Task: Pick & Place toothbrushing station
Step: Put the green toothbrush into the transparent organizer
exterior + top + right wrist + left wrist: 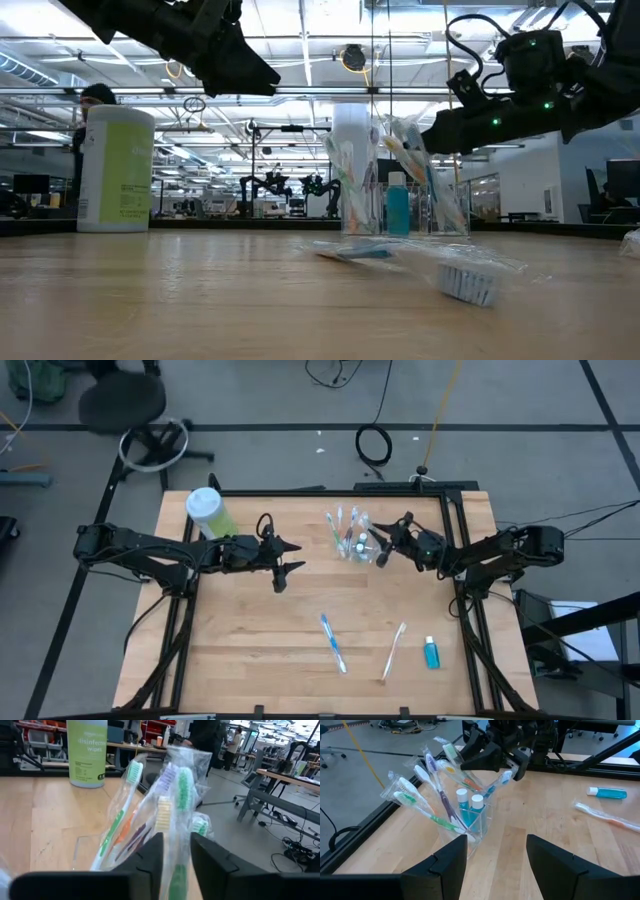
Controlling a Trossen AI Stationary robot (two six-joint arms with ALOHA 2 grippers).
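Observation:
A small clear cup [470, 827] stands at the table's far middle. In it are several wrapped toothbrushes [427, 785] and two teal tubes [470, 804], leaning on its rim. My right gripper [383, 548] reaches level to the cup from the right and is closing on one wrapped toothbrush [182, 785] that stands in it. My left gripper [285, 560] hovers open just left of the cup [352, 546], with nothing between its fingers [450, 860]. Two more toothbrushes [333, 643] [394, 650] and a teal tube [431, 653] lie flat near the front. My right gripper has the wrapped toothbrush between its two parted fingers, not yet pinched, at the shaft [175, 867], below the green-bristled head. The fingers come level from the table's right and lie across the brush. The brush stands tilted, its head up; my fingers hide its lower end in the right wrist view.
A tall green wipes bottle with a white cap [208, 512] stands at the far left, behind my left arm. Dark frame rails [455, 540] run along the table's edges. Bare wood lies in the middle between the cup and the loose brushes.

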